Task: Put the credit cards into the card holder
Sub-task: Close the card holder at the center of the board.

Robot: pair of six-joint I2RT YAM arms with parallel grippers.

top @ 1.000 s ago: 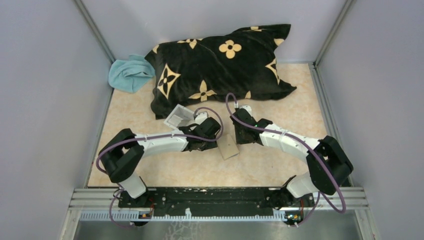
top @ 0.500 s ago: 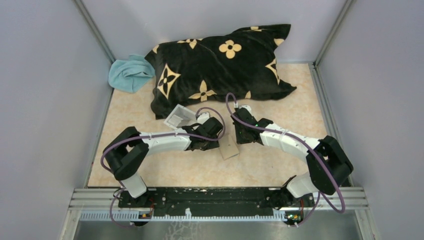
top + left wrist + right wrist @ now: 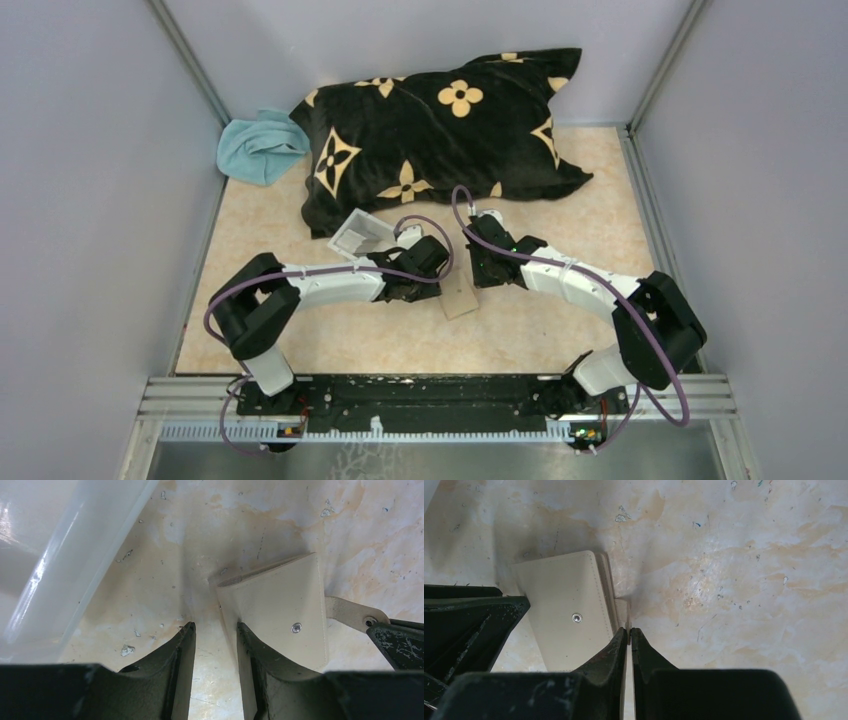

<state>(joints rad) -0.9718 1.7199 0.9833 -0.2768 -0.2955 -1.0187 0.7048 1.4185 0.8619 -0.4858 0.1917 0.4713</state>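
Note:
The tan card holder (image 3: 460, 298) lies closed on the table between my two grippers, snap stud up. In the left wrist view it (image 3: 280, 605) is just right of my open left gripper (image 3: 215, 627); the right finger rests at its left edge. My right gripper (image 3: 629, 630) is shut on the holder's thin tab, seen edge-on beside the holder's body (image 3: 564, 595). In the top view the left gripper (image 3: 434, 284) and right gripper (image 3: 478, 272) flank the holder. No credit card shows on its own in any view.
A clear shallow tray (image 3: 357, 236) stands just beyond the left gripper, also at the left of the left wrist view (image 3: 60, 555). A black pillow with gold flowers (image 3: 440, 130) fills the back. A light blue cloth (image 3: 258, 147) lies at the back left. Grey walls enclose the table.
My left arm has shifted a little to the right and farther in toward the card holder. The right arm and the holder have stayed almost still.

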